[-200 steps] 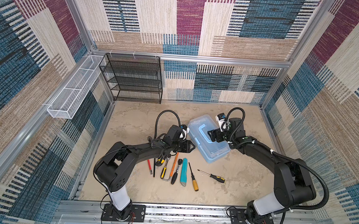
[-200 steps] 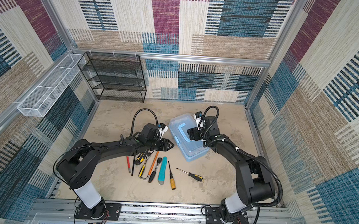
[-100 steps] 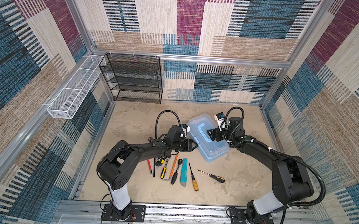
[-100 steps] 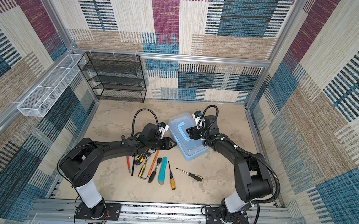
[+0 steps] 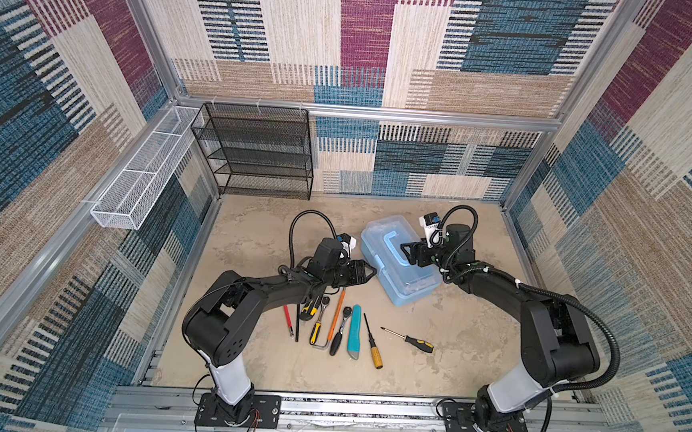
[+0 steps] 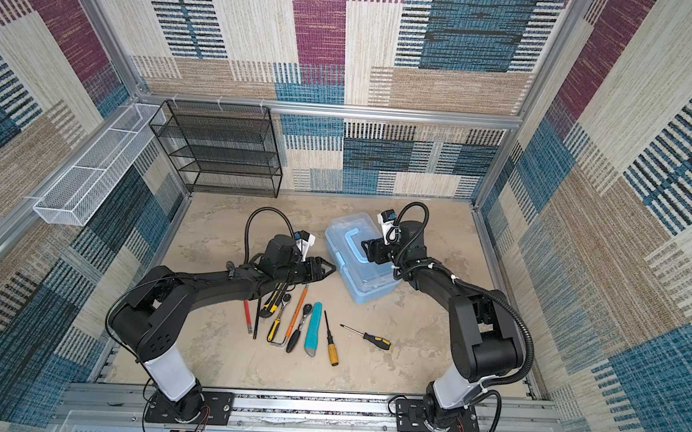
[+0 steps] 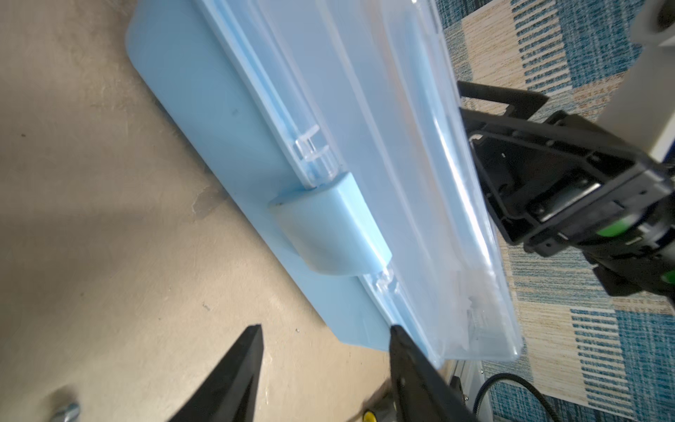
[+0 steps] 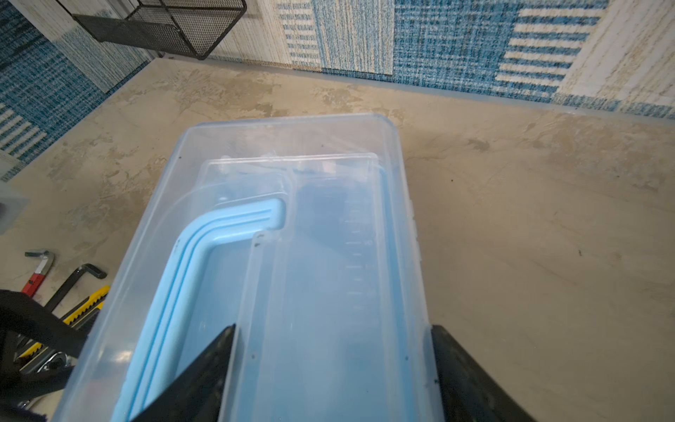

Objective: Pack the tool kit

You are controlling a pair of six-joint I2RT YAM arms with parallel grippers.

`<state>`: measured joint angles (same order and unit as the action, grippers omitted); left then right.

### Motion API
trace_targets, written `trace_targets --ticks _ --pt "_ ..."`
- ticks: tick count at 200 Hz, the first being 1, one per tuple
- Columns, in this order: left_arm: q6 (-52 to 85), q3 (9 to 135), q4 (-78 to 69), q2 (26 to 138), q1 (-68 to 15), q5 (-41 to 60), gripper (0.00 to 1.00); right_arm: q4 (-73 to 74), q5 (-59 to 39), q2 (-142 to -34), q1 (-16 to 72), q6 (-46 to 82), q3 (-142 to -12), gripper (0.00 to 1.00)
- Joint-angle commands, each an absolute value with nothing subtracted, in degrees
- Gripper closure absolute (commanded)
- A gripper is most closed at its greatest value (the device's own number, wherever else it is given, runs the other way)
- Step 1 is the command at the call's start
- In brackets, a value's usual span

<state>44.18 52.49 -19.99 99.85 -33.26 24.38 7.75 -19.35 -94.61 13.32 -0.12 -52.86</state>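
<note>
Toolbox (image 7: 219, 120) side, blue latch (image 7: 328, 226) — left gripper (image 7: 325, 329) parted, near

Toolbox (image 5: 409, 293): light-blue base, clear lid (image 5: 420, 272) down, blue handle (image 5: 392, 245) folded flat. It stands askew on the counter (image 5: 252, 227).

Loose in a row before it:
- red hex key (image 5: 288, 320)
- yellow utility knife (image 5: 309, 306)
- yellow-handled ratchet (image 5: 316, 331)
- orange hex key (image 5: 336, 314)
- black ratchet (image 5: 338, 334)
- teal knife (image 5: 354, 330)
- amber screwdriver (image 5: 376, 354)
- black-handled screwdriver (image 5: 419, 343)

The walls (image 5: 365, 39) are soft patches of blue, purple, tan and cream. Shiny metal bars (image 5: 385, 113) run along them. The surface (image 5: 260, 227) is sandy brown. A black wire shelf rack (image 5: 257, 152) stands at the back, and a long white wire basket (image 5: 142, 178) hangs beside it.
</note>
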Motion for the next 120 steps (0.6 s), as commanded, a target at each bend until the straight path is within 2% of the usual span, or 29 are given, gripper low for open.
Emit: trace_targets --ticks 1,120 --pt "47.5 52.3 -25.0 99.7 -33.0 25.6 0.39 -4.3 -24.7 -97.0 13.2 6.4 -51.1 0.27" --pt "53.2 52.9 -32.7 101.9 -32.3 27.6 0.38 0.5 -28.7 -98.6 11.6 12.7 -49.8 0.28"
